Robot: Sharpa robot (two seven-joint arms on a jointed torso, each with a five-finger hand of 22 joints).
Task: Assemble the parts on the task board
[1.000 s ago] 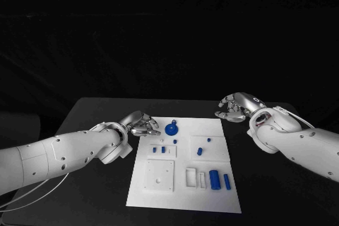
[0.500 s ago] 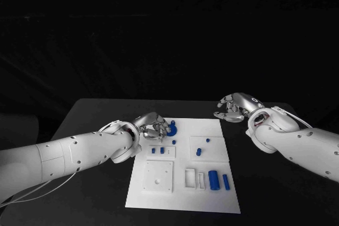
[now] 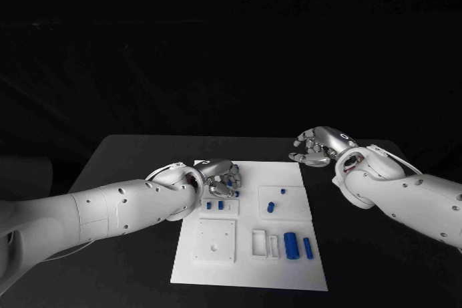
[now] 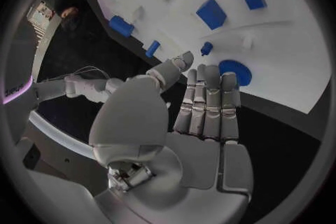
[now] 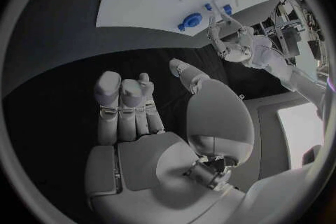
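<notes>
At the upper left of the white task board, the left hand has slid in from the bare table over the last second and now hovers over the round blue part, fingers partly curled, holding nothing, so a pick looks imminent. The right hand has stayed off the board's upper right corner, fingers loosely curled and empty, above the black table in a dark room.

far board end: silver left hand hovering over round blue part, blocking access
right table side: silver right hand hanging over black table, off white task board
</notes>
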